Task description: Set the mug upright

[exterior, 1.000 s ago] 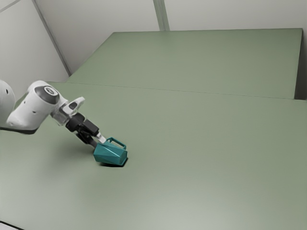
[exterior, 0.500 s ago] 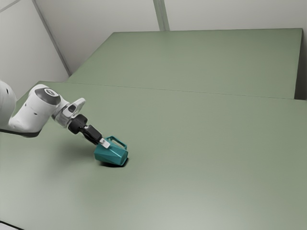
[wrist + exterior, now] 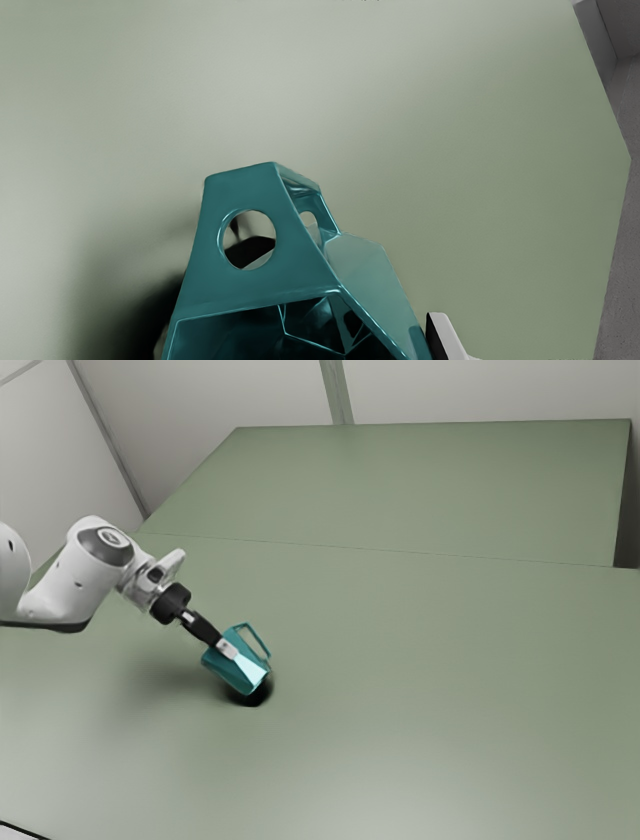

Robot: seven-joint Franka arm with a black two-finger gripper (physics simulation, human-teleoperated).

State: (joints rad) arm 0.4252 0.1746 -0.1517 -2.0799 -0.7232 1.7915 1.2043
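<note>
The black two-finger gripper (image 3: 228, 650) is closed on the glossy teal, faceted mug (image 3: 239, 674), with one finger against each of two opposite sides. The mug is held at a tilt over the matte green tabletop (image 3: 430, 670), above a dark shadow (image 3: 254, 698); contact between its lower edge and the surface cannot be determined. Its angular handle (image 3: 256, 640) points toward the exterior view's upper right, and the wrist view shows its hollow interior.
</note>
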